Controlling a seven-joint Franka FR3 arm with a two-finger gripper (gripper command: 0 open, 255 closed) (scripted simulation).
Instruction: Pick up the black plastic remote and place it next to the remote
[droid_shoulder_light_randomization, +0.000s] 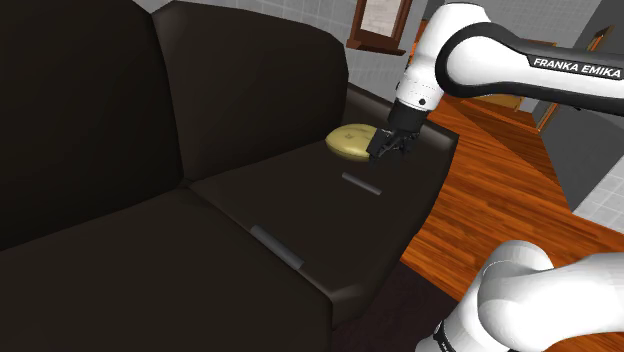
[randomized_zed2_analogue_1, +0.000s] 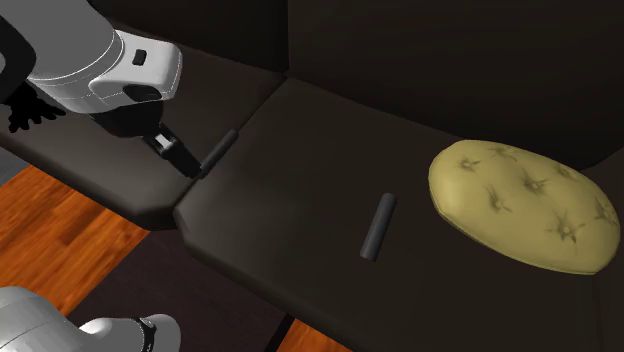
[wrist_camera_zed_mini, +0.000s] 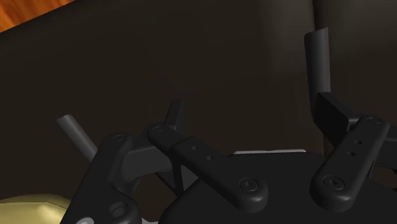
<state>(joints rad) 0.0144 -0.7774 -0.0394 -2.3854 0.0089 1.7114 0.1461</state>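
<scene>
**Dark remotes both flat on the sofa, nothing lifted yet**

Neither of the two dark grey remotes had been picked up. The cushion-side remote (droid_shoulder_light_randomization: 362, 184) lay on the seat of the dark sofa (droid_shoulder_light_randomization: 120, 260), near a yellow cushion (droid_shoulder_light_randomization: 350, 140) but not touching it. The seam-side remote (droid_shoulder_light_randomization: 277, 247) lay well apart from it, along the seam between the two seats. Both were drawn in the same colour, so colour did not show which one was to be moved.

The end effector (droid_shoulder_light_randomization: 388, 150) was empty, its fingers spread apart with nothing between them. In the shoulder view it hung above the seat between the cushion and the cushion-side remote. In the second exterior view its tips showed close to the seam-side remote. Its height above the seat was hard to read, so I could not tell which remote it was over.

By my judgement the task was at the approach: descent, grasp, carry and placing were all left.

Each remote lay flat, its long axis running from the backrest towards the sofa's front edge. The two were roughly parallel.
</scene>
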